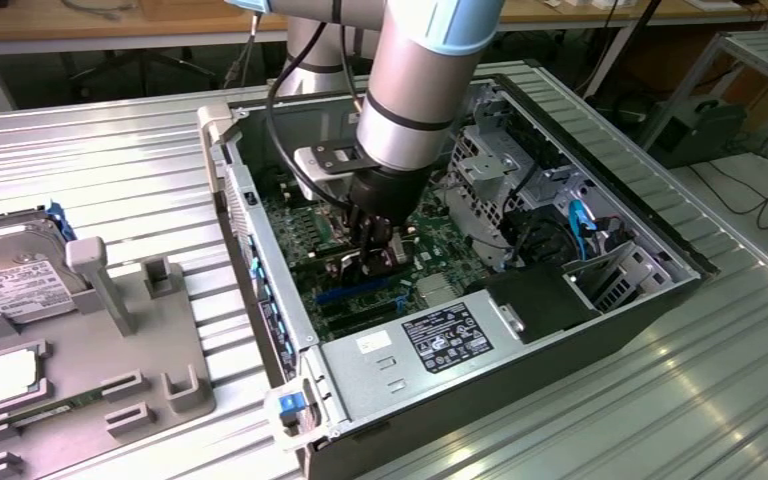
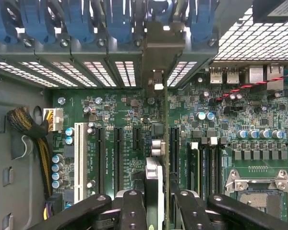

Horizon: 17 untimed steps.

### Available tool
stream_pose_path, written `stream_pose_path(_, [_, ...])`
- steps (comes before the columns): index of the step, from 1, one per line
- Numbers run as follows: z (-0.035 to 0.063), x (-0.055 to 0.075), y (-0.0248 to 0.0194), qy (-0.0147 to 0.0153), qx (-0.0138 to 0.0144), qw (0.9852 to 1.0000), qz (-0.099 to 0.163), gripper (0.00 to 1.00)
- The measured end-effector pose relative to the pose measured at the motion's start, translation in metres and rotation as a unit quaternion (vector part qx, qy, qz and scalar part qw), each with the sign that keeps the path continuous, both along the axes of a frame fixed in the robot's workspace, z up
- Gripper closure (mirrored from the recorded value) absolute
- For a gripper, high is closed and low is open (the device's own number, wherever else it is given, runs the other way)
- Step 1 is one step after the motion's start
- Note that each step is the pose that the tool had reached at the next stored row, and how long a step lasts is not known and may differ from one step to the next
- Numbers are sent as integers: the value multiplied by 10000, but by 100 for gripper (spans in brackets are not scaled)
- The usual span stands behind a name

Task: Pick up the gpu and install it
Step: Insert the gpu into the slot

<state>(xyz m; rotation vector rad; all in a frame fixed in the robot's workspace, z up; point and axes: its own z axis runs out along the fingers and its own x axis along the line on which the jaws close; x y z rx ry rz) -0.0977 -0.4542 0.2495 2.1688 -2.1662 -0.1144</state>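
Clearly the tool (image 2: 159, 211) is pinching the gpu (image 2: 154, 175), with one finger at each side of it. The card stands on its edge over the green motherboard (image 2: 110, 120), inside the open computer case (image 1: 518, 350), and its metal bracket (image 2: 158, 45) is at the rear slots. I cannot tell if it sits fully in a slot. At the exterior view's left, a hard drive (image 1: 11, 275) lies on the bench (image 1: 117, 160).
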Motion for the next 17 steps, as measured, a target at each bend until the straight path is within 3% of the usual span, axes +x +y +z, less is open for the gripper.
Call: stream_pose_path(17, [-14,-18,-8,1,1,10000,-1,71])
